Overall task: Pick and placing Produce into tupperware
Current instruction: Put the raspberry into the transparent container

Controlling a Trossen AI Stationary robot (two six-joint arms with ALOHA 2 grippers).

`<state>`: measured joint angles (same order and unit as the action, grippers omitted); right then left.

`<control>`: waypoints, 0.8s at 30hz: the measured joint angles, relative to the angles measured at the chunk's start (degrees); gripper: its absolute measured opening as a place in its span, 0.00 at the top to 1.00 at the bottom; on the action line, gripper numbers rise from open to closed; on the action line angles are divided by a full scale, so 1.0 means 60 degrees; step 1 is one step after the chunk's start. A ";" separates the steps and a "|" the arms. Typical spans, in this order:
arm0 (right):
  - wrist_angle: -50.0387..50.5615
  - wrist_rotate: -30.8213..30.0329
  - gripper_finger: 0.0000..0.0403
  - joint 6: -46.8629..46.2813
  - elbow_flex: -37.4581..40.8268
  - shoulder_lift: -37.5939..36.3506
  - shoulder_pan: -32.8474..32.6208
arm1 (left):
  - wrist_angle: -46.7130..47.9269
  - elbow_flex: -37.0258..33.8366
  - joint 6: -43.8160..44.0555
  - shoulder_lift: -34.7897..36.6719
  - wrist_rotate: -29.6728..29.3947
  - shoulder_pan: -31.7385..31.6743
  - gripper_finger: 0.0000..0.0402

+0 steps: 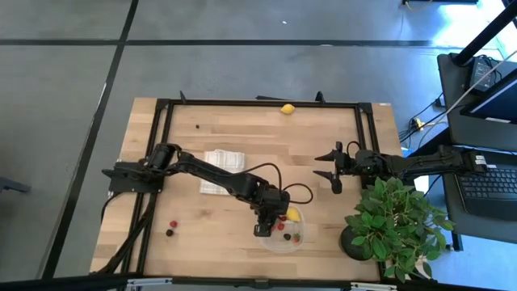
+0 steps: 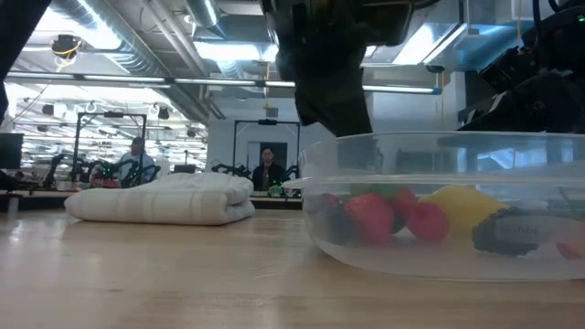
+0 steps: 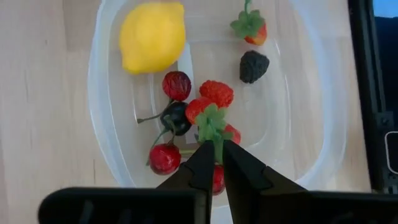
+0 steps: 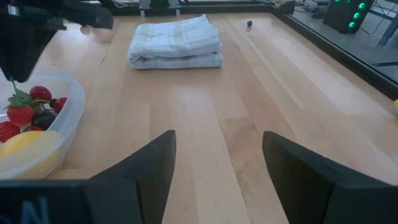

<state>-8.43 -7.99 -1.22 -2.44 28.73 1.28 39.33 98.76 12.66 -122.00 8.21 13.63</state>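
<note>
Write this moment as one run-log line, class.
left gripper: shut on strawberry stem above tupperware | right gripper: open, waiting mid-table

Yellow lemon (image 3: 152, 36), red strawberry (image 3: 200, 109), checked cloth (image 4: 175, 41)

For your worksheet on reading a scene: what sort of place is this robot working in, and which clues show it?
Probably a robotics lab or workshop: exposed ceiling ducts, a laptop on a side desk, and people seated at more equipment behind the wooden table.
</note>
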 joint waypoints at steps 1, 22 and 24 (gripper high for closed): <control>-0.0001 0.0003 0.40 0.0015 0.0000 0.0001 0.0000 | 0.0085 0.0004 0.0012 0.0044 -0.0017 0.0000 0.93; -0.0049 0.0004 0.40 0.0015 0.0000 0.0004 -0.0001 | 0.4296 -0.0020 0.2332 0.1652 -0.3435 0.0120 0.52; -0.0045 0.0004 0.40 0.0004 0.0000 0.0001 0.0000 | 0.4283 -0.0018 0.2345 0.2030 -0.3464 0.0179 0.52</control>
<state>-8.70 -7.96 -1.20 -2.44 28.74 1.28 65.02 98.65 26.73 -109.82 -12.58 14.70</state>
